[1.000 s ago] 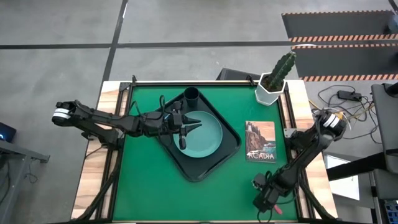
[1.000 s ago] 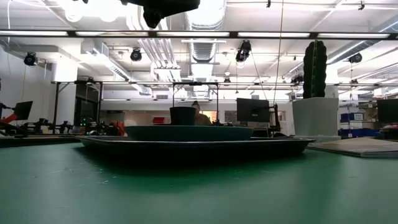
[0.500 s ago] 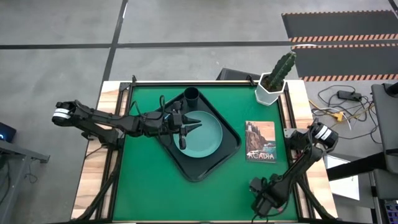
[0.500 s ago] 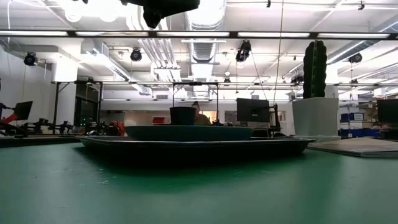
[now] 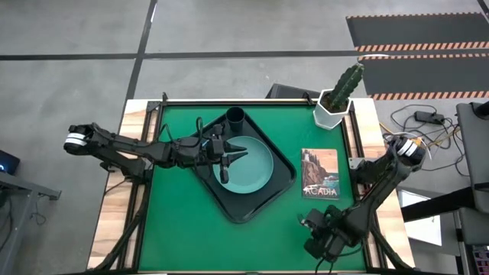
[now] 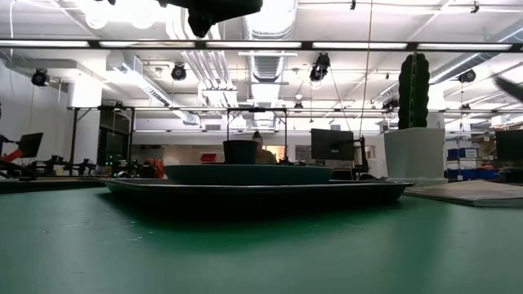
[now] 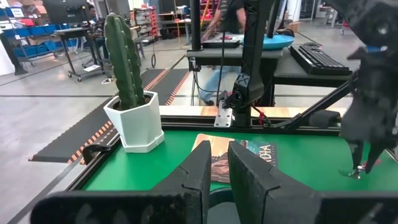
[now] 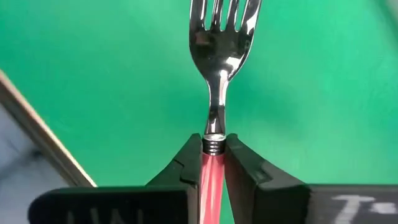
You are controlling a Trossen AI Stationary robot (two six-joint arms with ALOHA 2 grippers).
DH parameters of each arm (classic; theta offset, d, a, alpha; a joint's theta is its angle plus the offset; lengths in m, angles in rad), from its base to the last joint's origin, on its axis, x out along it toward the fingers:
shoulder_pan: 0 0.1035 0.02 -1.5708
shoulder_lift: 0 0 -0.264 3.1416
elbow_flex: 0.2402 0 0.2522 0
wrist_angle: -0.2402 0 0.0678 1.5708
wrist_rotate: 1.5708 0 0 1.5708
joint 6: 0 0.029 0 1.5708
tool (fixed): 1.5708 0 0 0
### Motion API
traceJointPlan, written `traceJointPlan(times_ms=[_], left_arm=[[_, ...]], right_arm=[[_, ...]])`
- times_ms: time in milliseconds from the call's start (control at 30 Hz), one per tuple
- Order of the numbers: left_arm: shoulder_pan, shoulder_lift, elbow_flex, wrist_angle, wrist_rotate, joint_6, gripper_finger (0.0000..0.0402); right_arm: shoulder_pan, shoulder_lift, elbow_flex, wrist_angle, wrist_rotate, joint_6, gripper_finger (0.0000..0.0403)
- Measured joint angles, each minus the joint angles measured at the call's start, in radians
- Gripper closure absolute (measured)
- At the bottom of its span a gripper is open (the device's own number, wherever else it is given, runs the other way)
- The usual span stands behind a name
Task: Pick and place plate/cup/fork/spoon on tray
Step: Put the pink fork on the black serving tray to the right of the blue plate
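Observation:
The dark tray point(image 5: 263, 200) lies mid-table. On it rest the teal plate point(image 5: 256, 169) and, at its far corner, the dark cup point(image 5: 234, 117). My left gripper point(image 5: 237, 156) hovers over the plate's left part, shut and empty in its wrist view point(image 7: 219, 167). My right gripper point(image 5: 315, 238) is near the table's near right corner, shut on the fork point(image 8: 222, 37), which has a silver head and a red-pink handle. The spoon does not show plainly. My right gripper pinches the fork's red-pink handle point(image 8: 212, 171) between its two fingers, right below the metal collar at the handle's head end. The fork lies across the fingertips, its head sticking out to one side. It is lifted clear over the green table; the left wrist view shows it hanging below the gripper point(image 7: 356, 169).
A white pot with a cactus point(image 5: 335, 107) stands at the far right corner. A picture book point(image 5: 320, 173) lies right of the tray. Bare green mat lies near the table's front edge, left of my right gripper.
My right gripper has moved a little toward the table's left with the fork, having shut on it. My left gripper, the plate, the cup and the tray have kept still.

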Motion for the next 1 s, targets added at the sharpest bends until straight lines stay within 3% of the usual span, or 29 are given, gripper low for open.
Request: traceJointPlan(times_ms=[233,367,600,800,1000], left_arm=[[0.000,0.000,-0.001,0.000,0.000,0.000,0.0365],[0.000,0.000,-0.001,0.000,0.000,0.000,0.0365],[0.000,0.001,-0.001,0.000,0.000,-0.001,0.0365],[0.000,0.022,-0.001,0.008,0.000,0.000,0.0365],[-0.001,0.055,-0.002,0.011,0.001,0.000,0.0365]], right_arm=[[-0.013,-0.142,-0.023,0.033,0.429,-0.139,0.0374],[-0.039,-0.190,-0.038,0.086,0.608,-0.275,0.0374],[-0.126,-0.217,-0.049,0.187,0.820,-0.560,0.0374],[-0.170,-0.204,-0.059,0.216,1.041,-0.695,0.0374],[-0.225,-0.206,-0.098,0.220,1.064,-0.705,0.0374]])
